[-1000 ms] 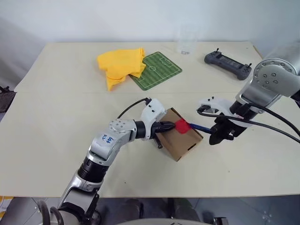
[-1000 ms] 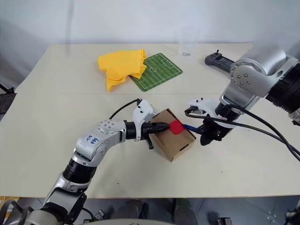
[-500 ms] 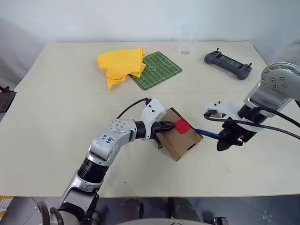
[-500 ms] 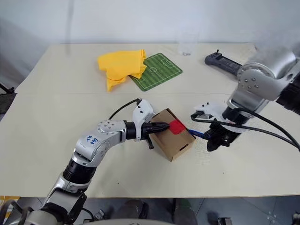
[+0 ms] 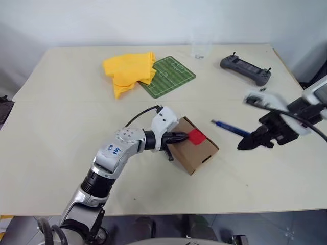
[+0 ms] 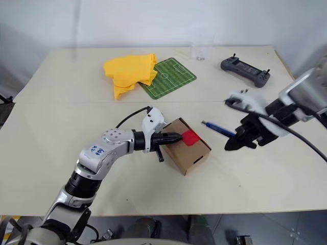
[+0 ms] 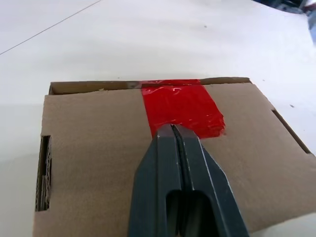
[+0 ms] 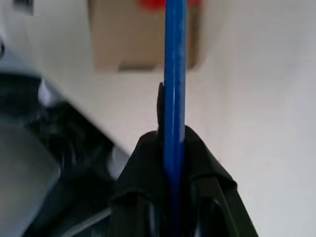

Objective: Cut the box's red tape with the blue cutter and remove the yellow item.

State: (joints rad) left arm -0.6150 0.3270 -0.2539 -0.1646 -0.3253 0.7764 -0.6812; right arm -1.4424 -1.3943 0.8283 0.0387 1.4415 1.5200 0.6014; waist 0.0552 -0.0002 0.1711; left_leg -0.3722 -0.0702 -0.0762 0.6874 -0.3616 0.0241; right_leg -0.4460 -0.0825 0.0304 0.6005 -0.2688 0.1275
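Observation:
The brown cardboard box [image 5: 198, 154] lies on the table's middle, with the red tape [image 5: 196, 136] across its top seam. My left gripper [image 5: 183, 137] is shut, and its tips press on the lid at the edge of the tape [image 7: 180, 103]. To the right of the box, clear of it, my right gripper [image 5: 248, 142] is shut on the blue cutter [image 5: 227, 127]. The cutter's free end points back toward the box. In the right wrist view the cutter [image 8: 174, 69] runs straight out between the fingers [image 8: 200, 158]. The yellow item is in plain view.
A crumpled yellow cloth [image 5: 127, 69] lies at the back left, partly on a green football-pitch mat [image 5: 168, 76]. A clear glass [image 5: 201, 48] and a black controller [image 5: 245, 70] sit near the table's far edge. Bare tabletop surrounds the box.
My right gripper has pulled the blue cutter away from the red tape, moving right and rising. The left gripper and the box have stayed put.

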